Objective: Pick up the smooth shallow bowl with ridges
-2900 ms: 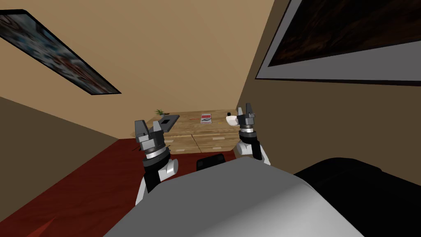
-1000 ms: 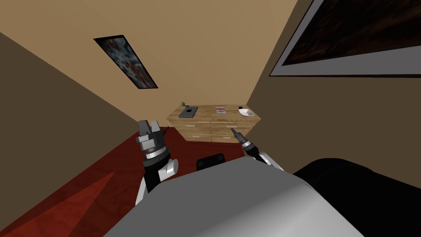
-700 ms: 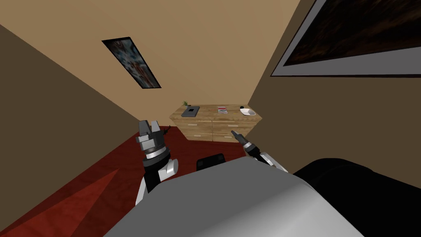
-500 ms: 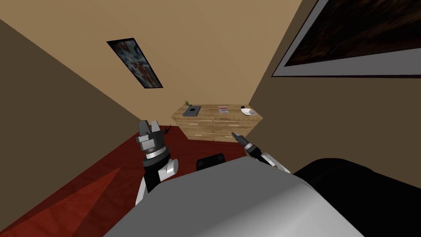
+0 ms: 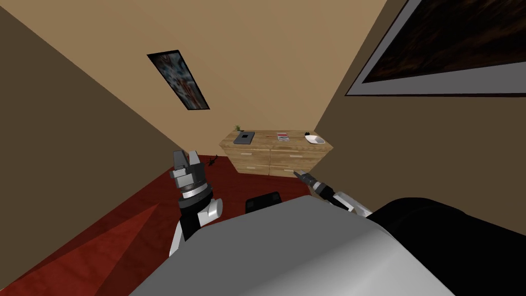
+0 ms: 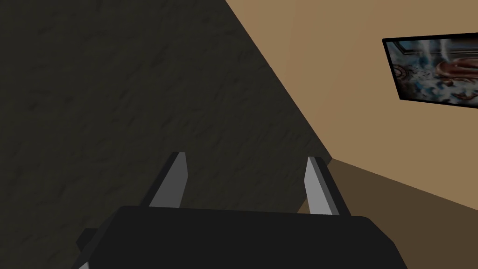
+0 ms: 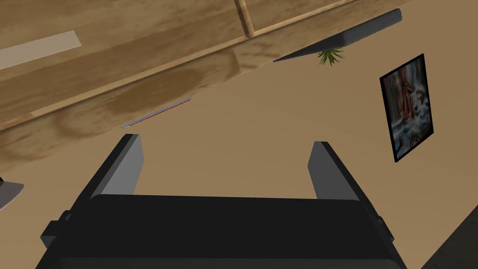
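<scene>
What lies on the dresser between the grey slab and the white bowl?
Head view: a red and white booklet lies between the grey slab and white bowl.

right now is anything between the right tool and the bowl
No visible object does. The white bowl sits on the dresser, near its right end; the open right tool hangs well short of the drawers, so only floor and the dresser's front edge lie between them.

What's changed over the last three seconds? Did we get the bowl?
No. I backed away from the dresser, and the right gripper dropped from beside the white bowl to low and forward, fingers open and empty. Unchanged: the bowl on the dresser's right end; the left gripper raised, fingers open.
</scene>
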### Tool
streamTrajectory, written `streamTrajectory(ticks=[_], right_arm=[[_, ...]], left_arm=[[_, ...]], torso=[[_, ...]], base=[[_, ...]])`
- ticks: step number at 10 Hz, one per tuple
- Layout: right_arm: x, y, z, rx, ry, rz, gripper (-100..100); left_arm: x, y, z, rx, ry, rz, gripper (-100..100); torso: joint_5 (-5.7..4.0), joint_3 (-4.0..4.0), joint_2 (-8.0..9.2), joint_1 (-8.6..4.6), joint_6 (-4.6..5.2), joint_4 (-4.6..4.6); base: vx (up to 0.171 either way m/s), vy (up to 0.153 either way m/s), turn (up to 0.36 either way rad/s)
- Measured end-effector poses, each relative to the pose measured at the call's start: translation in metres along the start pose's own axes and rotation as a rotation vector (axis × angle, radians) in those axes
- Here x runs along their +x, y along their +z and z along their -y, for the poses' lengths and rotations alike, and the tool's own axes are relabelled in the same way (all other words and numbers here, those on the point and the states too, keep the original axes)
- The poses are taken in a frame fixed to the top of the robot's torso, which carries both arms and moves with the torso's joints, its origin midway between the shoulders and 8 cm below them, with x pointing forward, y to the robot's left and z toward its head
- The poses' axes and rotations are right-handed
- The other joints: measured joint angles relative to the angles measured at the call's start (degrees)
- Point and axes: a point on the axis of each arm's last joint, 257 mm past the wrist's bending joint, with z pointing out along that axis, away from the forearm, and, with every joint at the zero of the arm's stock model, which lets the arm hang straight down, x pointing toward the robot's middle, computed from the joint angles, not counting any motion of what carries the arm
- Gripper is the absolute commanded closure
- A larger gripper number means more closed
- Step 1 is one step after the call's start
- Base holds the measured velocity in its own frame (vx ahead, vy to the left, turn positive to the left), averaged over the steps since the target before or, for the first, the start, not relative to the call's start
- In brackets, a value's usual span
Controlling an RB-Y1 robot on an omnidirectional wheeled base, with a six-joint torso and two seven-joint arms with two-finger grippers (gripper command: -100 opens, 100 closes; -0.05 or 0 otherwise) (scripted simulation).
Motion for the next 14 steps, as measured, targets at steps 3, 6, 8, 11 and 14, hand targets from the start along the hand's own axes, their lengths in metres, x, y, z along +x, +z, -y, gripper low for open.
streamTrajectory(ticks=[3,6,8,11,14], right_arm=[[0.019,-0.016,0.039,0.048,-0.143,-0.106,-100],[0.019,-0.031,0.076,0.088,-0.274,-0.192,-100],[0.019,-0.044,0.102,0.112,-0.369,-0.251,-100],[0.014,-0.057,0.144,0.156,-0.518,-0.342,-100],[-0.004,-0.069,0.178,0.194,-0.654,-0.415,-100]], left_arm=[[0.0,0.0,0.0,0.0,0.0,0.0,0],[0.0,0.0,0.0,0.0,0.0,0.0,0],[0.0,0.0,0.0,0.0,0.0,0.0,0],[0.0,0.0,0.0,0.0,0.0,0.0,0],[0.0,0.0,0.0,0.0,0.0,0.0,0]], torso=[[-0.02,-0.03,-0.06,-0.05,-0.01,-0.01],[-0.02,-0.06,-0.11,-0.12,-0.01,-0.02],[-0.04,-0.08,-0.14,-0.15,0.0,-0.03],[-0.05,-0.14,-0.25,-0.21,-0.02,-0.05],[-0.06,-0.14,-0.25,-0.24,-0.01,-0.05]], base=[[0.008,0.05,0.029],[0.021,0.042,0.036],[0.037,0.029,0.028],[0.047,0.015,0.024],[0.044,0.003,0.017]])
